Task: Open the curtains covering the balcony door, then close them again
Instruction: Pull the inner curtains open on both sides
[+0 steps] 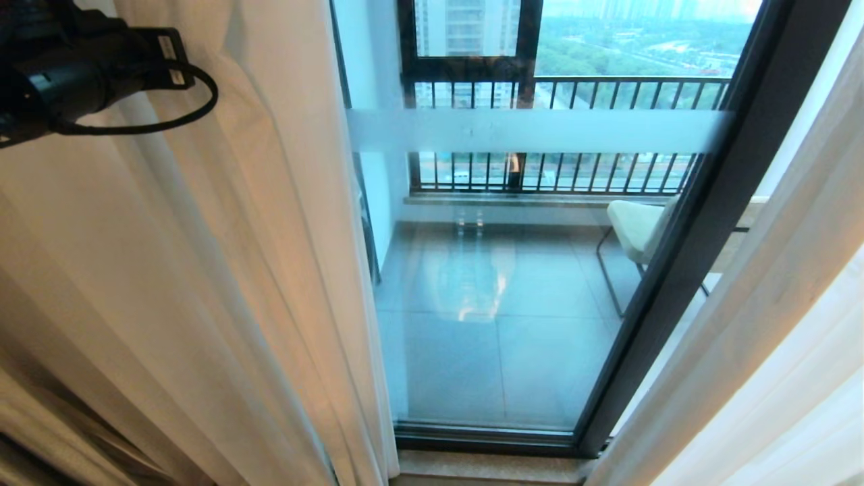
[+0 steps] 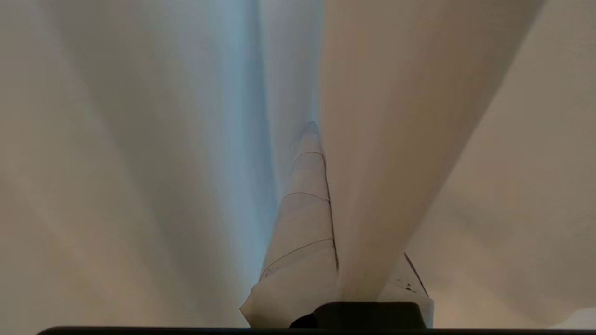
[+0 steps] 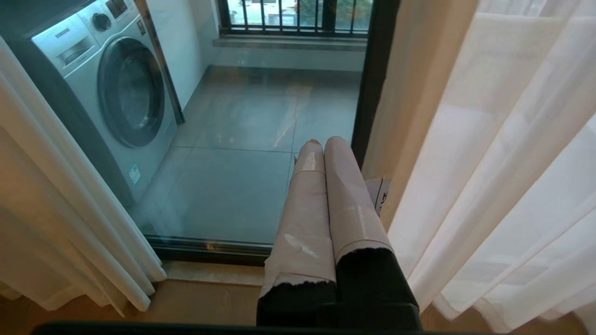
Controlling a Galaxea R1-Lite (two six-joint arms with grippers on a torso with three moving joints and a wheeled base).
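Our left arm [image 1: 74, 74] raised at upper left, pressed into left curtains [image 1: 202, 270]. Left pincer [image 2: 309, 135] clenched on fold of curtains, fabric wedged between taped fingers [image 2: 302, 223]. Curtains parted: left panel bunched at left, right panel [image 1: 776, 304] at right edge. Between them balcony door [image 1: 715, 223] exposed, dark frame, frosted band [image 1: 540, 131] across glass. Beyond glass: tiled floor [image 1: 499, 337], railing [image 1: 574, 135], chair [image 1: 634, 229], washing machine [image 3: 111, 88]. Our right pincer [image 3: 321, 144] clenched, grasping nothing, low near right panel.
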